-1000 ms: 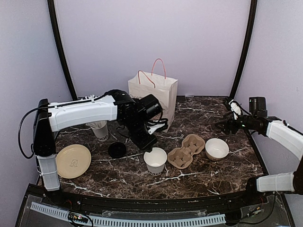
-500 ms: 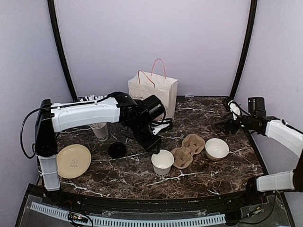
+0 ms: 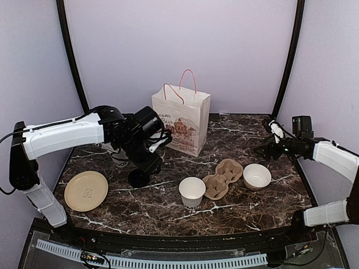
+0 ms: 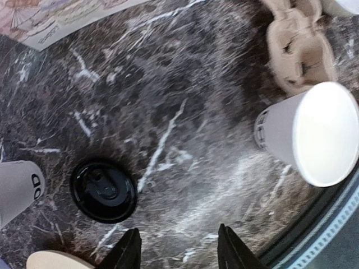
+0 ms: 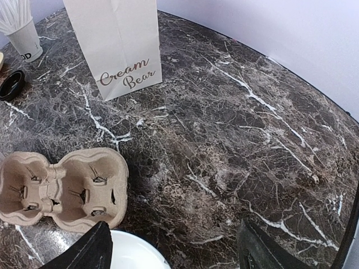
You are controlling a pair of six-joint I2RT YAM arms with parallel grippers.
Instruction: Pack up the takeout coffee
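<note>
The small white tapered paper cup (image 3: 192, 191) is set upright on the dark marbled surface (image 3: 168, 208), just beside the brown pulp carrier (image 3: 223, 178), with the round black plastic lid (image 3: 138, 178) lying well apart. The left jaws and right jaws are parted and empty.

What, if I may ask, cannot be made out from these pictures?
- Top view: straw cup mostly hidden behind the left arm.
- Left wrist view: paper cup lettering too blurred to read.
- Right wrist view: white bowl cut off by the bottom edge.
- All views: paper bag interior hidden by its own walls.
</note>
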